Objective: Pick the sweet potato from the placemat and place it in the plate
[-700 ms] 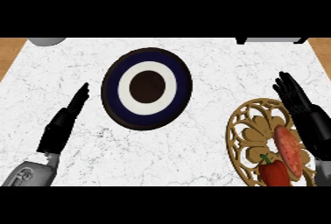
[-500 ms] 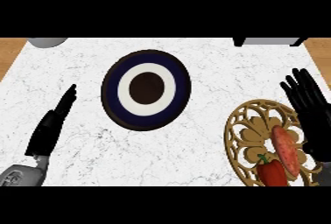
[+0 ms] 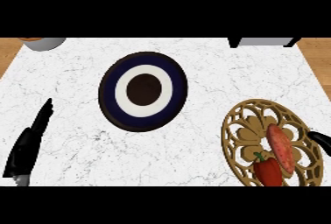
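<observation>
Head view: sweet potato [image 3: 280,148] lengthwise on placemat [image 3: 241,131], just beside right hand [image 3: 319,139], fingers perhaps open; left hand [image 3: 29,144] straight-fingered.

A red pepper [image 3: 268,170] lies on the white marble counter's [image 3: 71,131] right side.

White veined marble counter [image 3: 194,131]; glossy plate [image 3: 110,105]; golden openwork placemat [image 3: 236,131]

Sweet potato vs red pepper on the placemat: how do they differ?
The sweet potato is orange-pink and elongated; the red pepper is deep red with a green stem. The sweet potato lies mid-mat, farther from the robot, while the red pepper sits at the near rim, partly cut off by the view's lower edge. Both rest on the gold openwork placemat, touching or nearly so.
</observation>
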Robot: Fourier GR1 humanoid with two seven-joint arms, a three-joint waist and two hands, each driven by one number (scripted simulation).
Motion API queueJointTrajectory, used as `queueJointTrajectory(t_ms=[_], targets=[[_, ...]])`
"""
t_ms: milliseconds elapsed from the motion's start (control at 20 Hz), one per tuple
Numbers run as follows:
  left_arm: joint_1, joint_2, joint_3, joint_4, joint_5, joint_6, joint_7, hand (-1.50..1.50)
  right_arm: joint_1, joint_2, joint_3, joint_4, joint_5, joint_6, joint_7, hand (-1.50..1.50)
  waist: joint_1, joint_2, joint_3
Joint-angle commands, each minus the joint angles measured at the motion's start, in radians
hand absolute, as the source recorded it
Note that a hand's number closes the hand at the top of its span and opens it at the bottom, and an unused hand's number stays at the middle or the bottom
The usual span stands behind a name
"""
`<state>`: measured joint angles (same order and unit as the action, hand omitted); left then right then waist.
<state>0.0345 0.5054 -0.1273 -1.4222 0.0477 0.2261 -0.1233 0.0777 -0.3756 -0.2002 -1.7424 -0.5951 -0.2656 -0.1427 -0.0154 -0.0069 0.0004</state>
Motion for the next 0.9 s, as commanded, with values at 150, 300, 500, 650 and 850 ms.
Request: queueJointTrajectory(t_ms=[150,300,500,650,850], targets=[[0.074,-0.028,0.037,-0.039,-0.032,-0.004,-0.049,0.0,0.211,0.035,-0.144,-0.215,-0.076,0.052,0.008,-1.5,0.009,0.005,-0.001],[0.039,-0.024,0.038,-0.015,-0.02,-0.02,-0.021,0.0,0.337,-0.006,-0.079,-0.304,-0.043,0.149,0.057,-1.5,0.0,0.004,-0.001],[0.069,-0.022,0.038,-0.024,-0.031,-0.009,-0.057,0.0,0.392,-0.223,-0.129,-0.304,-0.005,0.25,0.192,-1.5,0.0,0.004,-0.003],[0.051,-0.016,0.039,-0.06,-0.023,-0.021,-0.011,0.0,0.392,-0.328,-0.139,-0.258,0.043,0.31,0.251,-1.5,0.013,0.006,-0.001],[0.072,-0.029,0.046,-0.014,-0.032,-0.036,-0.068,0.0,0.36,-0.388,-0.126,-0.228,0.076,0.33,0.363,-1.5,0.02,0.009,-0.002]])
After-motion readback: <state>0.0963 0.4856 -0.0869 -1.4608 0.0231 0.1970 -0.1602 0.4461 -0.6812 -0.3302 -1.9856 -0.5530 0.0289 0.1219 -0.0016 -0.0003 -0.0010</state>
